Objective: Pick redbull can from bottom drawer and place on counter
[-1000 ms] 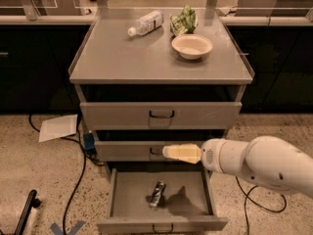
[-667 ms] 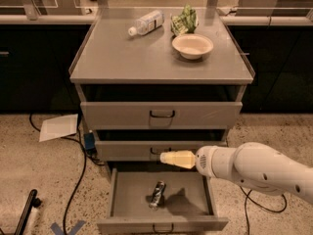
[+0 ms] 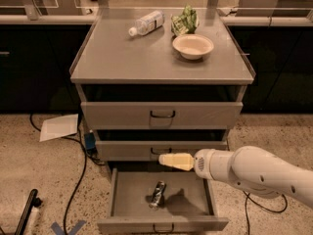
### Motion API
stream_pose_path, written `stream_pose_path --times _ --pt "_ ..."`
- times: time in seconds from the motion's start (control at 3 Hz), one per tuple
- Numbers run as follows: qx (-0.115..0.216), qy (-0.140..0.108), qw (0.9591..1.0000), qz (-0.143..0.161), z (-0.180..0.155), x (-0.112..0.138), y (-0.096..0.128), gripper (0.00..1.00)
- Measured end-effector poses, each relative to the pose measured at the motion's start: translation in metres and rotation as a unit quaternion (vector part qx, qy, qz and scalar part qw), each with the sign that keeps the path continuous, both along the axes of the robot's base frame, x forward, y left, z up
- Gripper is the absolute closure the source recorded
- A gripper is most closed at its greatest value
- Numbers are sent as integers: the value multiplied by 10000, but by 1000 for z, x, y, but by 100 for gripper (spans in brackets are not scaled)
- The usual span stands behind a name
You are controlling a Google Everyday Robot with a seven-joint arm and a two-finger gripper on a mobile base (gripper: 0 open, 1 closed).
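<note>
Silvery with dark patches, the redbull can point(image 3: 157, 194) lying on its side near the middle of the bottom drawer point(image 3: 128, 199), well clear of the drawer's walls, a dark shadow just to its right. Drawer itself standing open, lowest of three, small dark loop handle on its front edge. Higher in the picture and slightly right of the can, the gripper point(image 3: 166, 160): pale yellow, tapered, pointing left, level with the front of the middle drawer point(image 3: 122, 151) and just beside that drawer's handle. Clearly apart from the can, with a bare stretch of drawer floor between them; nothing seen in its grasp. Spread or clenched: cannot tell from this side-on angle. Behind it, a thick white arm point(image 3: 259, 173) reaching in from the lower right. Middle drawer and top drawer point(image 3: 195, 115) each out a little, with a dark gap above each front. Up on the grey counter point(image 3: 146, 62): a clear plastic bottle point(image 3: 145, 23) on its side towards the back, a crumpled green bag point(image 3: 185, 21) just right of it, and a pale bowl point(image 3: 193, 45) near the bag, in front of it. Down on the speckled floor to the left, a white sheet of paper point(image 3: 58, 127), dark cables point(image 3: 78, 180) and a cross of blue tape point(image 3: 68, 227).
</note>
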State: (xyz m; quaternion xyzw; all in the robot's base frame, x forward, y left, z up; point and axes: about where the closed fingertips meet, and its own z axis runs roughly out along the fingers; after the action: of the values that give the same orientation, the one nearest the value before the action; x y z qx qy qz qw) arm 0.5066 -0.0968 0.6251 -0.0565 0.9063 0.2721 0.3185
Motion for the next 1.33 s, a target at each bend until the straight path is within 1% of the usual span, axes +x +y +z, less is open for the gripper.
stream_pose_path --times 0.33,0.67,1.0,1.33 --pt "95 308 9988 -370 -52 9 -10 0" --pt "-100 785 9936 -808 -133 22 -27 0" --pt "-386 1344 9848 -1027 -208 33 -38 0" --pt "-551 1780 9760 -1127 -265 39 -43 0"
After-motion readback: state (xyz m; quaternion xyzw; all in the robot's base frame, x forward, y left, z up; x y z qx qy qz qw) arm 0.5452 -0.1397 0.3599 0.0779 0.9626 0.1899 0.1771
